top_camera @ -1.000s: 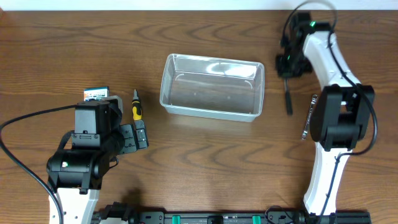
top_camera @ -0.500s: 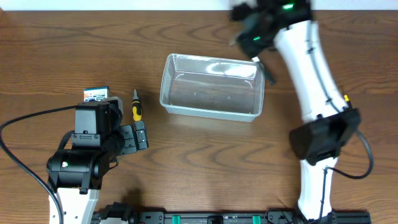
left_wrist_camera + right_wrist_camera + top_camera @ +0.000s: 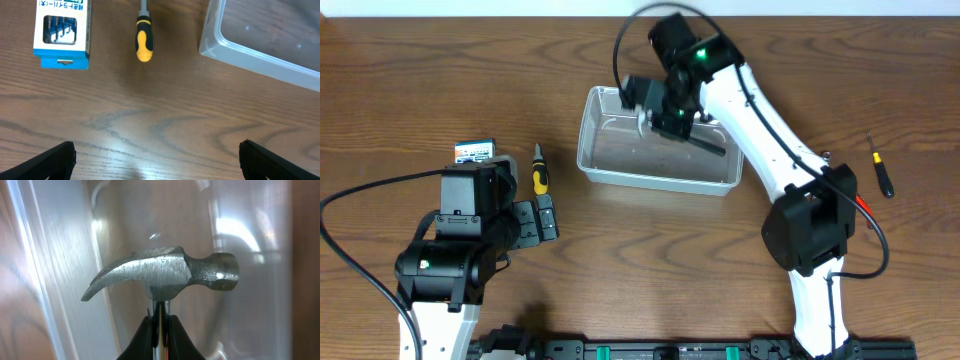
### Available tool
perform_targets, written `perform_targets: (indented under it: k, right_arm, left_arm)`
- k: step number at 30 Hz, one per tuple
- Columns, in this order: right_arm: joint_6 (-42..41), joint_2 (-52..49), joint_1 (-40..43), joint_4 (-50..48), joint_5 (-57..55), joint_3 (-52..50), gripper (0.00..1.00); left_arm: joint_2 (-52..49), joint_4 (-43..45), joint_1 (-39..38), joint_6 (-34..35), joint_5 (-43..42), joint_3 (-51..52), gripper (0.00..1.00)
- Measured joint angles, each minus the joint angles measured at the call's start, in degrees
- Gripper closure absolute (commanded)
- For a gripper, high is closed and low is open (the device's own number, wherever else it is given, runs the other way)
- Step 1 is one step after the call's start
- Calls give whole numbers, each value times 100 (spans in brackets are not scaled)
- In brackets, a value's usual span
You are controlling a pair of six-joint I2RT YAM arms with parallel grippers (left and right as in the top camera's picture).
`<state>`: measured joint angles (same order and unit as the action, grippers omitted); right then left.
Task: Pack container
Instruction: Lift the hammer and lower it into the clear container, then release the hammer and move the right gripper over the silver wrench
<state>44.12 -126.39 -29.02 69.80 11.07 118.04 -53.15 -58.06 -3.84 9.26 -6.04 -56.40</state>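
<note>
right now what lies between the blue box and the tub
A yellow-handled screwdriver lies between box and tub; the left wrist view shows it best, the overhead too.

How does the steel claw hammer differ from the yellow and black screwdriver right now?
The steel claw hammer is clamped in the right gripper over the clear plastic tub. The yellow and black screwdriver lies free on the wooden table, outside the tub. The hammer shows a grey metal head with a curved claw, while the screwdriver shows a yellow handle with a black collar. Both are hand tools.
</note>
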Motion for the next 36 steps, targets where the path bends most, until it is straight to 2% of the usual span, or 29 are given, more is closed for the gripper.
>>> perform_targets:
  k: [8, 11, 16, 18, 19, 21, 23, 25, 29, 31, 32, 33, 36]
  right_arm:
    - [295, -37, 0, -879, 96, -1316, 97]
    - [326, -37, 0, -970, 107, -1587, 89]
    - [365, -37, 0, -966, 131, -1799, 69]
    - [356, -37, 0, -962, 133, -1818, 55]
    - [356, -37, 0, -968, 140, -1825, 53]
    - [398, -37, 0, -970, 144, -1829, 52]
    - [411, -37, 0, -970, 144, -1832, 57]
    - [358, -37, 0, -960, 140, -1810, 57]
    - [-212, -37, 4, -894, 70, -1366, 55]
    - [-833, -31, 28, -885, -149, -743, 35]
    - [-1172, -15, 50, -881, -308, -433, 8]
    - [-1504, 31, 87, -868, -511, -76, 1]
    - [-2588, 337, 372, -422, -1075, 804, 1]
  left_arm:
    - [0, -4, 0, 0, 0, 0, 2]
    - [0, -4, 0, 0, 0, 0, 2]
    - [0, -68, 0, 0, 0, 0, 2]
    - [0, -101, 0, 0, 0, 0, 2]
    - [0, -111, 0, 0, 0, 0, 2]
    - [0, -116, 0, 0, 0, 0, 2]
    - [0, -122, 0, 0, 0, 0, 2]
    - [0, -122, 0, 0, 0, 0, 2]
    - [0, -131, 0, 0, 0, 0, 2]
    - [0, -133, 0, 0, 22, 0, 2]
    - [0, -133, 0, 0, 35, 0, 2]
    - [0, -136, -2, 0, 57, 0, 2]
    - [0, -131, -2, 0, 107, 0, 2]
